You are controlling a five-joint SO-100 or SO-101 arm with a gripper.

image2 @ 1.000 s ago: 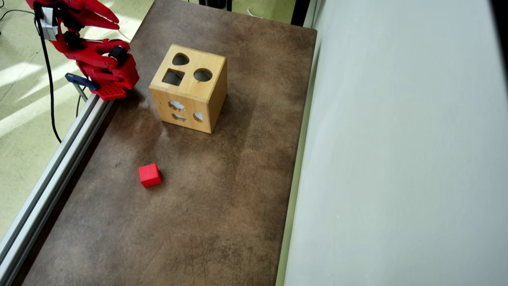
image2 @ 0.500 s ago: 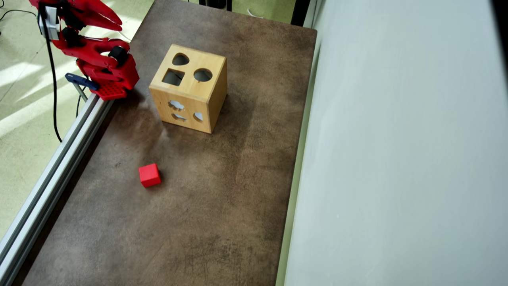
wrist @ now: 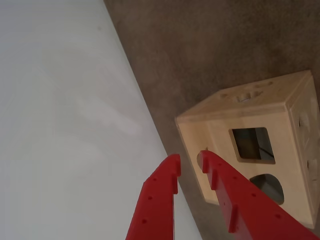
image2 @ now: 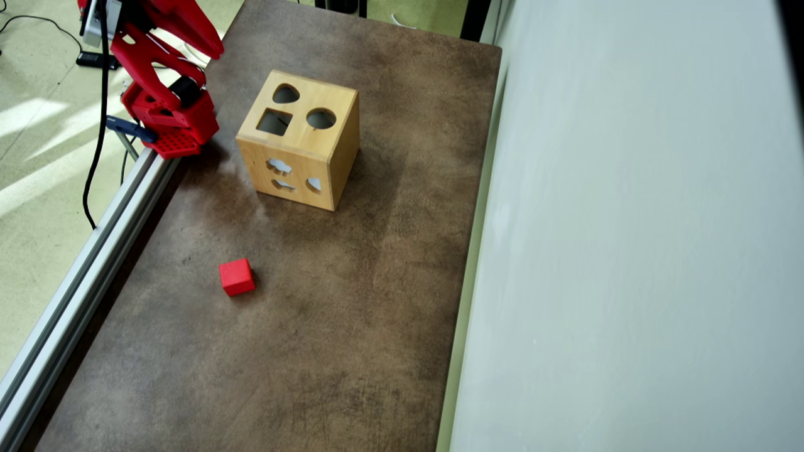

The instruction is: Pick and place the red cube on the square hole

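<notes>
tool (wrist: 189,161) slightly parted, empty, now swung toward table | red cube (image2: 237,277) unmoved | square hole (image2: 274,122) empty

A brown mottled table top (image2: 352,326) lies below the jaws and reaches ahead of them to a pale grey wall (image2: 628,251). An aluminium rail (image2: 75,295) runs along the table edge on the jaws' near side, with a black cable (image2: 94,163) hanging over the greenish floor (image2: 38,188) behind them
</notes>
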